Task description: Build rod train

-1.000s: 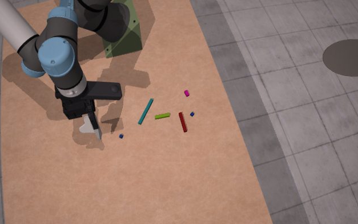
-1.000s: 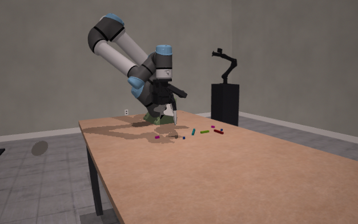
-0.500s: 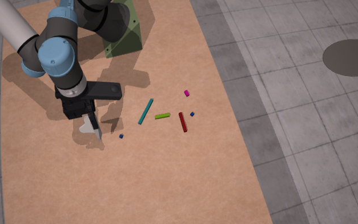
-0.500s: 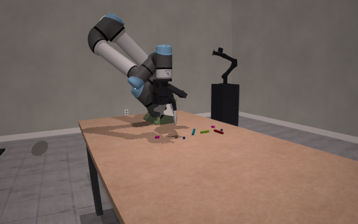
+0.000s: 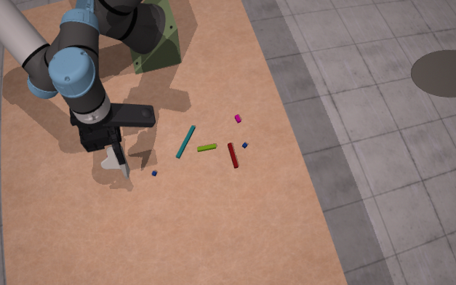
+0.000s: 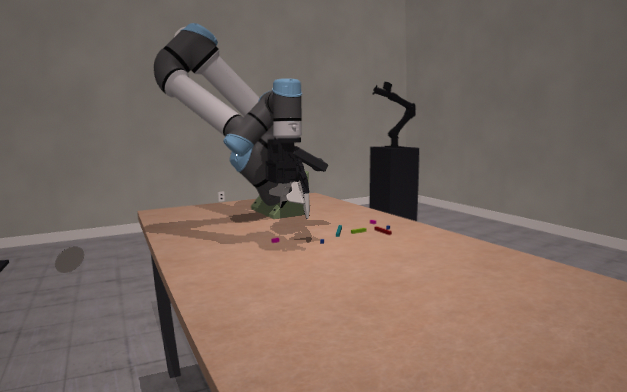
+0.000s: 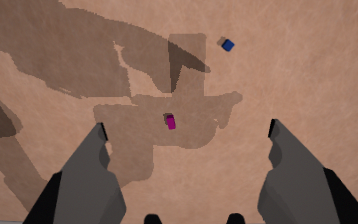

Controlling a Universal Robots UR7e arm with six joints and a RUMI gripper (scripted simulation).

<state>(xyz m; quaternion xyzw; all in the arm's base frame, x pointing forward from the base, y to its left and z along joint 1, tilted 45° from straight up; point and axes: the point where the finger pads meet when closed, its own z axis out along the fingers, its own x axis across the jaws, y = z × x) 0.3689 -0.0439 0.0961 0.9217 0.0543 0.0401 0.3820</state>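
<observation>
- Hanging above the table, the gripper (image 5: 118, 169) (image 6: 299, 206) (image 7: 186, 122) stands wide open, released.
- Magenta rod (image 6: 275, 240) (image 7: 170, 122) lies below the gripper, between its fingertips in wrist view.

A short magenta rod (image 7: 171, 122) lies flat on the bare tan worktop (image 7: 300, 75), near the centre of the view and inside a patch of shadow. A small blue rod (image 7: 228, 45) sits well apart from it, toward the top and right of centre, in the light. The two grey fingers of the open claw (image 7: 187, 128) reach in from the lower left and lower right, spread wide, with nothing between their tips touching them. Jagged overlapping shadows cover much of the left half.
</observation>
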